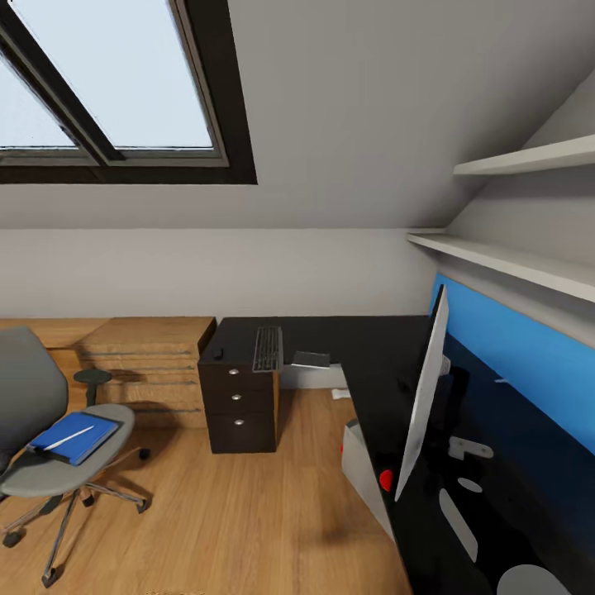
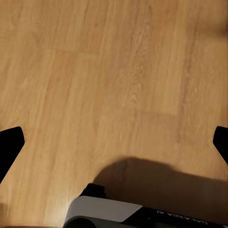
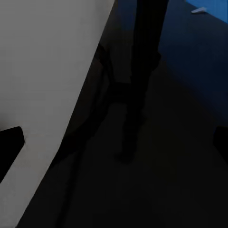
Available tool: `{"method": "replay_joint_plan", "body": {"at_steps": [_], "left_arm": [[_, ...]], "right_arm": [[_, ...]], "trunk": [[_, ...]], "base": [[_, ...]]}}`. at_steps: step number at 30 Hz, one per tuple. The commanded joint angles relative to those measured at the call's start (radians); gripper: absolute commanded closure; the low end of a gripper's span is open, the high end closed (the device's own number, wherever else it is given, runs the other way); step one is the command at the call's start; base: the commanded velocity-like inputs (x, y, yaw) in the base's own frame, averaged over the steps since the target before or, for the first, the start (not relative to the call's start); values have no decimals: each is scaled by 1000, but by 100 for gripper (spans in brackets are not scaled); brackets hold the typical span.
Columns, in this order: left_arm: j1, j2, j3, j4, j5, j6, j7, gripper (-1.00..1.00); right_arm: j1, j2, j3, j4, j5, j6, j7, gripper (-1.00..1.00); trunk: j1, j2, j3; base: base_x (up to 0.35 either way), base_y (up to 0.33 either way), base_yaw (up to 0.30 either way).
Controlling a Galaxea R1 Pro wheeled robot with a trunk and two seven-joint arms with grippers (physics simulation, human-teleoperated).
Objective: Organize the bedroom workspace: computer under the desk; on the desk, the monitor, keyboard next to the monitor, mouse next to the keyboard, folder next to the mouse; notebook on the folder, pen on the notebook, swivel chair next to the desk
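Observation:
The black L-shaped desk [image 1: 364,339] runs along the right wall. On it the monitor [image 1: 423,397] stands edge-on. The keyboard [image 1: 267,349] and the small black mouse [image 1: 218,353] lie above the drawer unit [image 1: 240,401]. A grey computer [image 1: 362,467] sits under the desk. The swivel chair [image 1: 33,397] stands at the left; a blue flat item [image 1: 74,436], folder or notebook I cannot tell, lies on its seat with the pen [image 1: 68,439] on top. My left gripper [image 2: 114,147] hangs open over wood floor. My right gripper [image 3: 114,147] is open behind the monitor's pale back [image 3: 42,80] and dark stem [image 3: 142,71].
A light-wood chest [image 1: 149,359] stands against the back wall left of the drawer unit. A grey flat item [image 1: 311,359] lies at the desk's inner edge. Two white shelves [image 1: 512,264] hang over the desk's right side. Bare wood floor [image 1: 248,512] lies between chair and desk.

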Motion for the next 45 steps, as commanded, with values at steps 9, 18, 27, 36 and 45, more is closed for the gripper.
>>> {"method": "replay_joint_plan", "body": {"at_steps": [9,18,27,36,45], "left_arm": [[-1,-1,-10,0,11,-6,4,-100],[-1,-1,-10,0,9,-7,4,-100],[-1,-1,-10,0,10,-7,4,-100],[-1,-1,-10,0,10,-7,4,-100],[-2,-1,-9,0,11,-7,5,-100]], "right_arm": [[0,0,3,-2,-4,5,-5,-100],[0,0,2,-2,-4,5,-5,-100],[0,0,1,-2,-4,6,-5,-100],[0,0,0,-3,-4,5,-5,-100],[0,0,0,-3,-4,5,-5,-100]], "trunk": [[1,-2,-2],[1,-2,-2],[1,-2,-5],[1,-2,-7],[1,-2,-7]], "base": [[4,2,265],[116,0,265],[24,0,209],[1,0,-3],[18,111,-211]]}}
